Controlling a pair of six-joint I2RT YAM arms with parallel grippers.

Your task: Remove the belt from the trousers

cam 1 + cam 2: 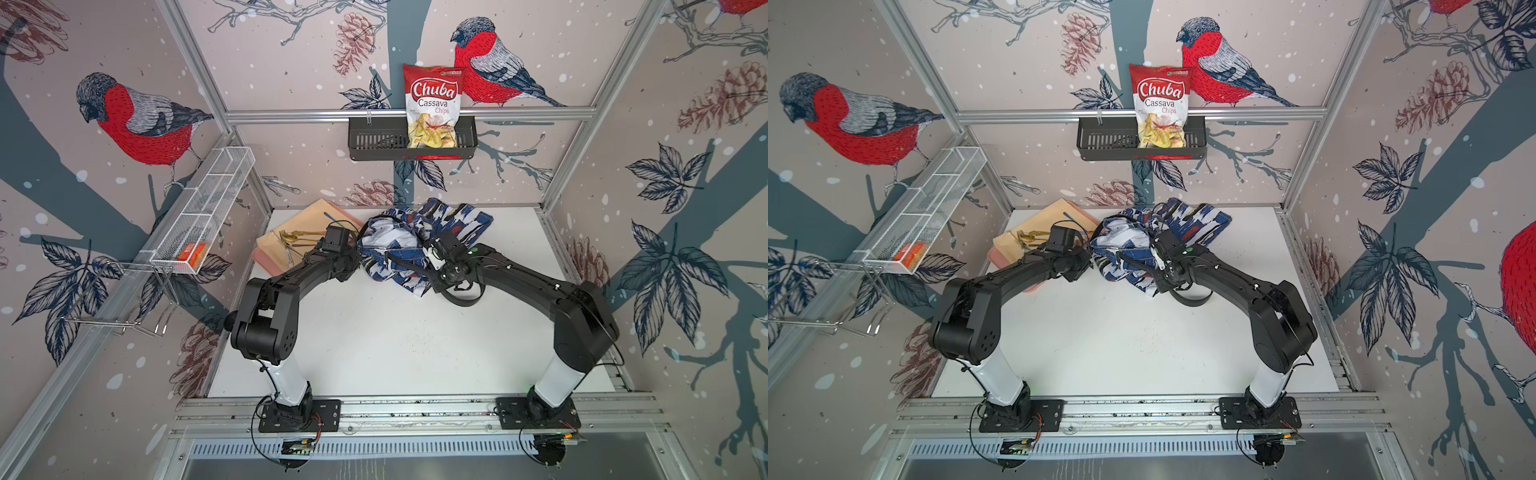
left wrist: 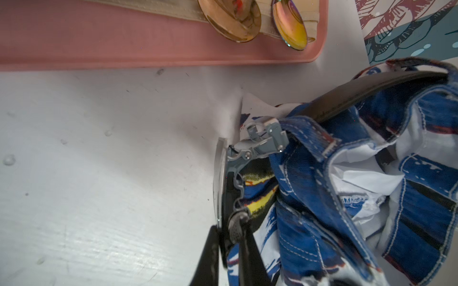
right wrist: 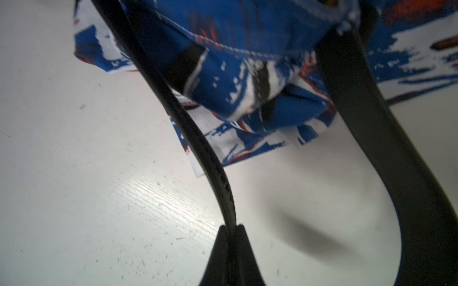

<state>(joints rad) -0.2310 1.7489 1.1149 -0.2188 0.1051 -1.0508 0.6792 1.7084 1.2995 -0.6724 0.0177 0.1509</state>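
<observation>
Counts: one belt [image 3: 213, 158], one pair of trousers [image 1: 399, 245], two arms, two gold spoons [image 2: 262, 22] seen in the left wrist view, one pink tray [image 2: 153, 44], one chips bag [image 1: 434, 108], one black basket [image 1: 374, 143], one white mesh rack [image 1: 208, 199].

Trousers: bunched in a heap at centre frame of both top views, toward the rear of the white table [image 1: 374, 340] — blue, white and black print, white lining turned out.

Belt, location: threaded through the trousers' waistband; a free loop curls onto the table at the lower right of the heap [image 1: 461, 299].

Belt, axis: in a top view the strap runs across the heap roughly left to right [image 1: 1138, 262]. In the right wrist view it rises from lower centre toward the upper left of the frame, edge-on; a second wide stretch [image 3: 386, 138] curves down the right side.

Buckle: silvery metal [image 2: 247, 158], at the left end of the belt, just beside a blue belt loop.

Left gripper [image 2: 229, 245]: jaws pinched together on the buckle end — lower centre of the left wrist frame.

Right gripper [image 3: 231, 229]: jaws clamped on the strap's thin edge, above the table.

Tray: upper left of the heap, spoons on it.
</observation>
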